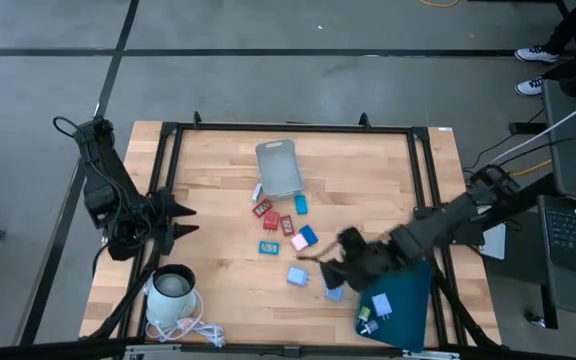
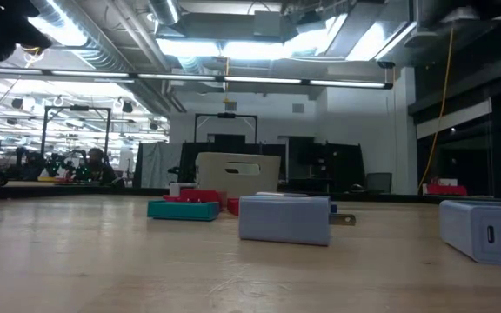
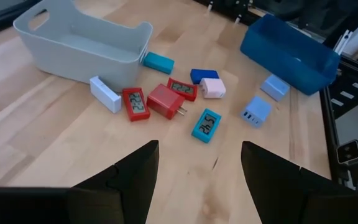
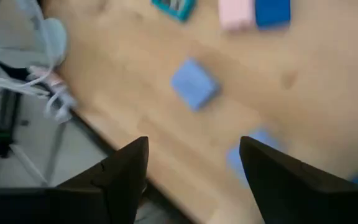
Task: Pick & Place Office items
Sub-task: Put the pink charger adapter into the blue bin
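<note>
Although small and probably light, rigid and smooth, the office items [image 1: 286, 226] scattered at the table [image 1: 218, 180] centre suit a pinch across flat sides. Right hand [image 1: 330, 268], open and empty, hovers at their 4 o'clock; left hand [image 1: 183, 220], open and empty, waits at 9 o'clock.

Light-blue block [image 4: 193, 83] (blurred) on wooden table [image 4: 303, 81]

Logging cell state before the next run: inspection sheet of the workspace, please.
Surface: light wooden tabletop in a black frame.
Job's things: small red, blue, teal and pink office items scattered mid-table; light-blue blocks nearer the front.
Clutter: translucent grey bin, dark-teal tray, white kettle-like pot.
Grippers: left gripper open, parked at the left edge; right gripper open, empty, over the blocks.
Cables: white cord by the pot.
Surroundings: shoes on the floor.
</note>
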Tool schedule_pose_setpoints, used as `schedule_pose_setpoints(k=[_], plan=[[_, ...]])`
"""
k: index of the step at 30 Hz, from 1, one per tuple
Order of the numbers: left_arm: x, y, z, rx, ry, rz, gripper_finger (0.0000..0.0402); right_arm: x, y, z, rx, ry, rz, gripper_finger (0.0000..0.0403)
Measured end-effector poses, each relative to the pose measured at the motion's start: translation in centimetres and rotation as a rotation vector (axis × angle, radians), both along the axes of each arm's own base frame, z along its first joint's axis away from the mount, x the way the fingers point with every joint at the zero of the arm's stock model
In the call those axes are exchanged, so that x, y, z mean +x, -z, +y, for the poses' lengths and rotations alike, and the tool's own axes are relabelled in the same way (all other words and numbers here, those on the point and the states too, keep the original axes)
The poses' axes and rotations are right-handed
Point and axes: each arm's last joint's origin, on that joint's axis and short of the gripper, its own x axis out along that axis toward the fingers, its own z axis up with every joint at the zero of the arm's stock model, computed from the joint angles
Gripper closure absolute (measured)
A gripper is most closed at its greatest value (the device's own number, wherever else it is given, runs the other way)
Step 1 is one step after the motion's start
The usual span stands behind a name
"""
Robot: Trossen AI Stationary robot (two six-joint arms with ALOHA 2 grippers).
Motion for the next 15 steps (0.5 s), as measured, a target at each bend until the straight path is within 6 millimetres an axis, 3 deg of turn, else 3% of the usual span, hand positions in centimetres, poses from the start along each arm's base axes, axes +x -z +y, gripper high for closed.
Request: schedule_pose_setpoints(k=[4,8,15], plan=[[0.0,0.0,0.1,0.001,0.004,-0.001,0.0178,3.2,0.0,-3.2,-0.098,-0.055,0.065,0.0147],[-0.1,0.0,0.1,-0.002,0.008,0.005,0.0178,5.6,2.3,-5.8,-0.153,-0.132,0.208,0.0147],[-0.1,0.0,0.1,0.010,0.009,0.011,0.0178,10.2,6.1,-7.5,-0.106,-0.241,0.161,0.0147]])
